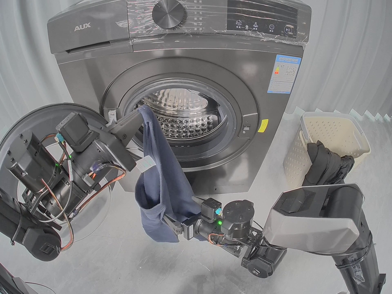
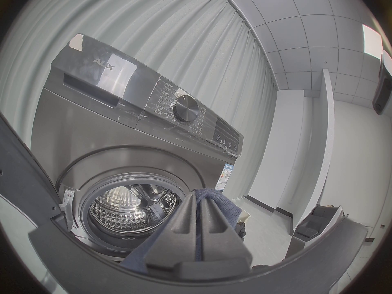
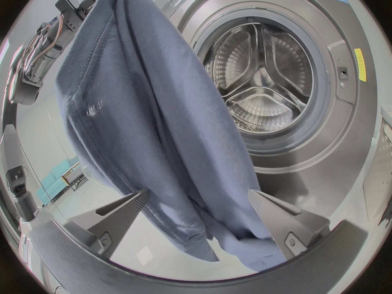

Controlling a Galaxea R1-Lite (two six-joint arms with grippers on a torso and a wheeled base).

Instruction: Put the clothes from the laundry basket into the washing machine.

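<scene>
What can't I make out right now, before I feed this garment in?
- Head view: the floor of the laundry basket, hidden by the dark clothes and the right arm; what remains is unclear.
- Head view: the left of the drum, behind the blue garment.
- Right wrist view: the garment's bottom edge, cut off behind the body of the right gripper.

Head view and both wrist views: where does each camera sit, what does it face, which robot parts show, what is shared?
Head view: on the head, looking down at the washing machine; both arms, left pincer and right pincer at the blue garment.
Left wrist view: on that wrist, facing the drum; own pincer shut on the garment.
Right wrist view: on that wrist, facing garment and drum; own open fingers, left arm.
Shared: garment and drum.
</scene>
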